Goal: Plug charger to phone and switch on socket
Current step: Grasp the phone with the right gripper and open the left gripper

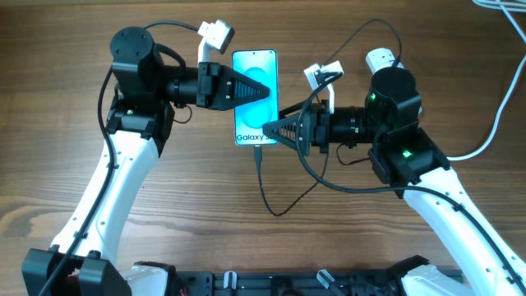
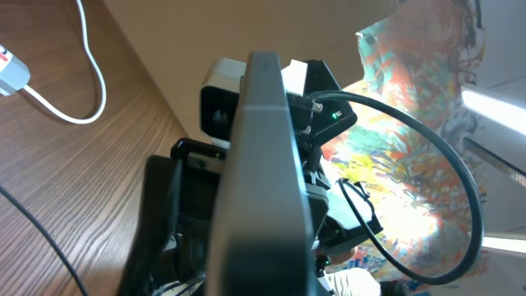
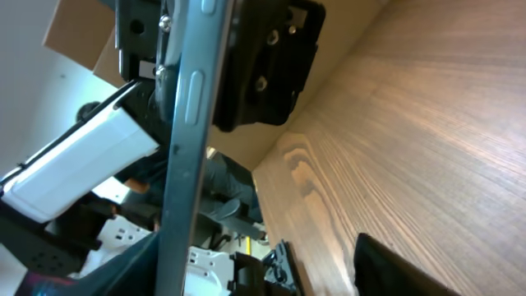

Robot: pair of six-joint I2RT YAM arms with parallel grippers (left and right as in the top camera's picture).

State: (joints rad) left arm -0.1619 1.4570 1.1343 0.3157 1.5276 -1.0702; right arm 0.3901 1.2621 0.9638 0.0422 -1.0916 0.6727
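The wooden worktop [image 1: 205, 238] filled the overhead view. The phone [image 1: 253, 72] was in the middle with its cyan screen up, and the left hand [image 1: 265, 89] was clamped on it from the left side. The right hand [image 1: 268, 131] stood at the phone's lower right corner. The charger [image 1: 261, 177], a thin black cable, met the phone's lower edge and looped toward the right arm.

In the left wrist view the phone showed edge-on. The socket [image 2: 8, 72] lay at the left border with its white cord [image 2: 90, 74].

In the right wrist view the fingers [image 3: 403, 263] stood apart on both sides of the phone's edge, not gripping it.
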